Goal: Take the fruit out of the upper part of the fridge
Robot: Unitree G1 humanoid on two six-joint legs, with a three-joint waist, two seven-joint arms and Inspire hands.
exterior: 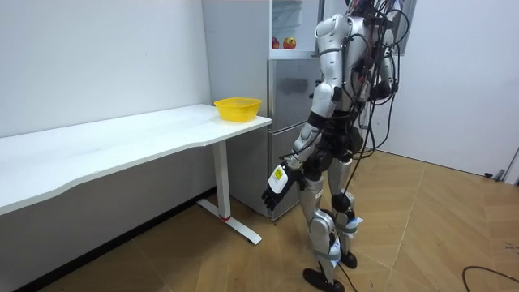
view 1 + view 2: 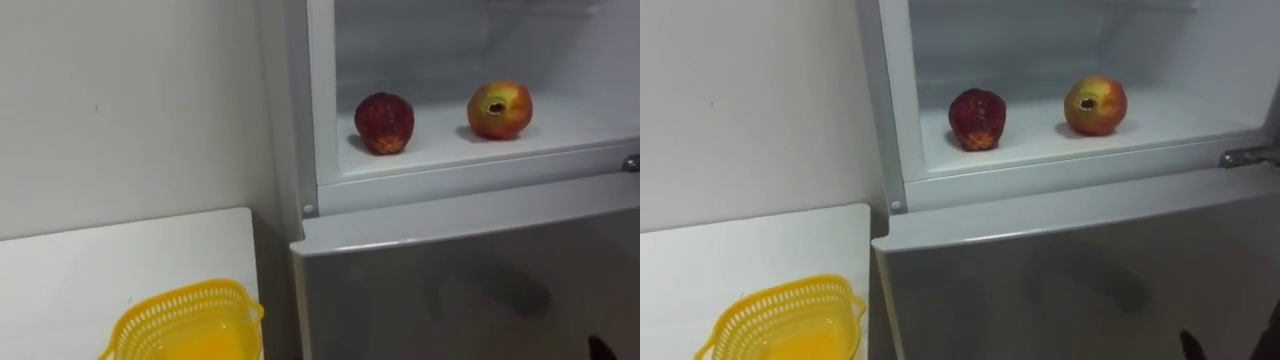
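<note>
The upper fridge compartment (image 2: pixel 330 120) stands open. On its white shelf lie a dark red strawberry-like fruit (image 2: pixel 384 123) at the left and a red-yellow apple (image 2: pixel 499 109) to its right, a little apart. In the room view I stand upright, close in front of the fridge (image 1: pixel 284 89). My left hand (image 1: pixel 276 182) hangs low beside my thigh with relaxed fingers and holds nothing. A dark tip of my right hand (image 2: pixel 600 348) pokes in at the lower right edge, far below the shelf.
The closed lower fridge door (image 2: pixel 470 290) fills the space below the shelf. A yellow mesh basket (image 2: pixel 185 325) sits on the white table's (image 2: pixel 90 270) end, left of the fridge. A white wall rises behind the table.
</note>
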